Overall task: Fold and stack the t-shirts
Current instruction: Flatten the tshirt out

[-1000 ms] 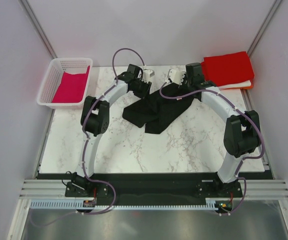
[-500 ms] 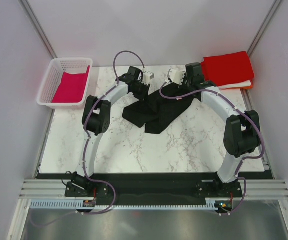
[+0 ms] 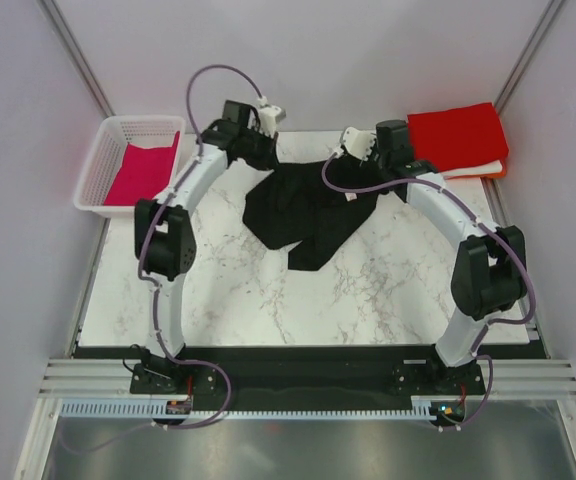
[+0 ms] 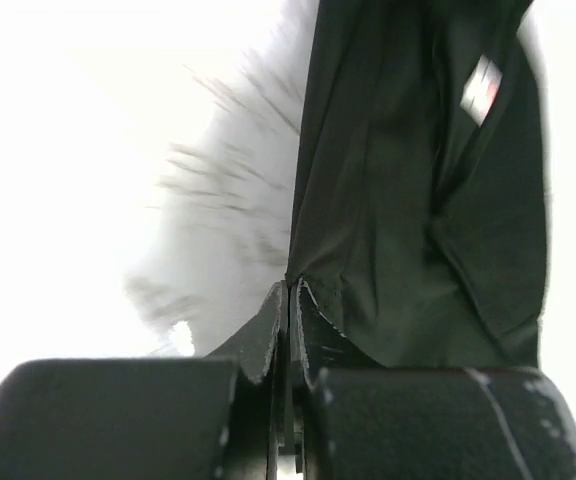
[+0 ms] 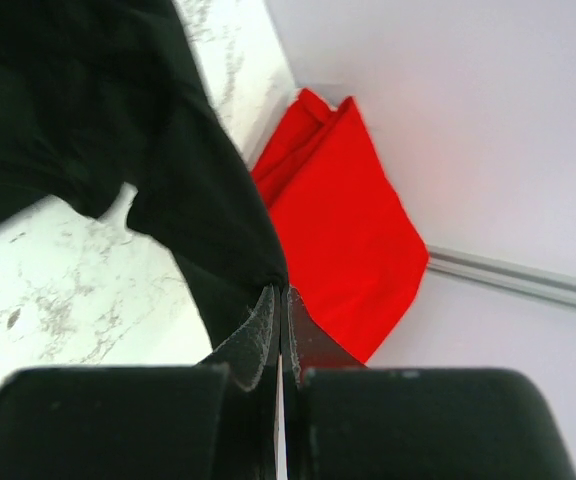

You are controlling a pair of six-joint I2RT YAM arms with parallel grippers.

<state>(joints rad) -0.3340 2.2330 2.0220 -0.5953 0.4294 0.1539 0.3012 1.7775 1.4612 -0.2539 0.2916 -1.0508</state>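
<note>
A black t-shirt (image 3: 303, 210) hangs stretched between my two grippers over the far middle of the marble table (image 3: 388, 290), its lower part trailing on the surface. My left gripper (image 3: 251, 150) is shut on the shirt's left edge; the left wrist view shows the black cloth (image 4: 418, 200) with a small pale label (image 4: 481, 88) running from the pinched jaws (image 4: 293, 290). My right gripper (image 3: 368, 165) is shut on the shirt's right edge (image 5: 208, 210), jaws (image 5: 280, 292) together. A folded red t-shirt (image 3: 458, 138) tops a stack at the far right. A magenta t-shirt (image 3: 143, 172) lies in the basket.
A white lattice basket (image 3: 96, 170) stands at the far left corner, on the table. White and orange cloth edges (image 3: 483, 170) show under the red shirt. Pale walls close in on the left, back and right. The red shirt (image 5: 343, 220) lies to the right of my right gripper.
My left gripper has closed on the black shirt's edge and moved up and to the far left, pulling the shirt wider. The right gripper has shifted slightly toward the back.
</note>
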